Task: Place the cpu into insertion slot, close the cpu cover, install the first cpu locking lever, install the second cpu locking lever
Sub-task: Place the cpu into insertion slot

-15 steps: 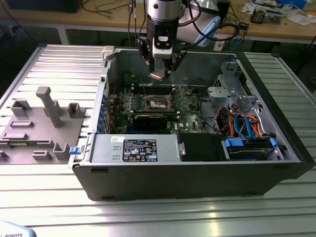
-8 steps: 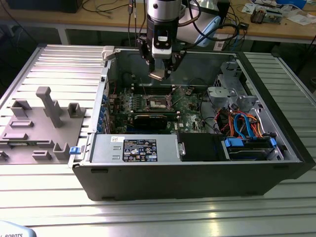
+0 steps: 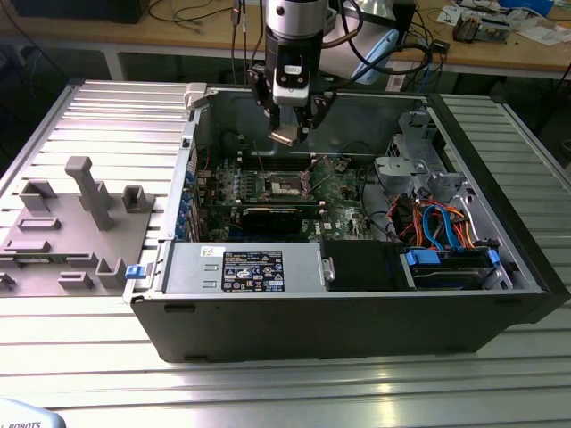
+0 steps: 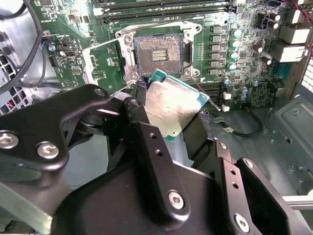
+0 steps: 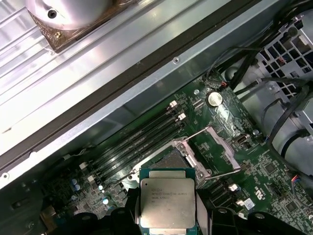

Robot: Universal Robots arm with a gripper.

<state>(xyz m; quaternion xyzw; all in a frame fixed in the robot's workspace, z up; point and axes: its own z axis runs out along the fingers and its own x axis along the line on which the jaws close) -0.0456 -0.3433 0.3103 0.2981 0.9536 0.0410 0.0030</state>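
My gripper (image 3: 291, 125) hangs over the open computer case, shut on the cpu (image 3: 284, 136). In both wrist views the cpu (image 4: 173, 107) (image 5: 167, 201) is a silver-topped square with a green edge, pinched between the black fingers (image 4: 142, 117). It is in the air, well above the board. The insertion slot (image 3: 287, 185) (image 4: 159, 51) (image 5: 172, 157) lies uncovered on the green motherboard (image 4: 244, 83), its dark pin field showing. The cpu cover (image 5: 215, 147) stands swung open beside the slot. Thin wire levers (image 5: 195, 131) are raised around it.
Long black memory slots (image 5: 142, 142) run beside the socket. The case's metal wall (image 5: 146, 73) is close behind it. A power supply (image 3: 254, 270) and a drive bay with blue cables (image 3: 446, 236) fill the front. A grey fixture block (image 3: 80, 218) sits at the exterior view's left.
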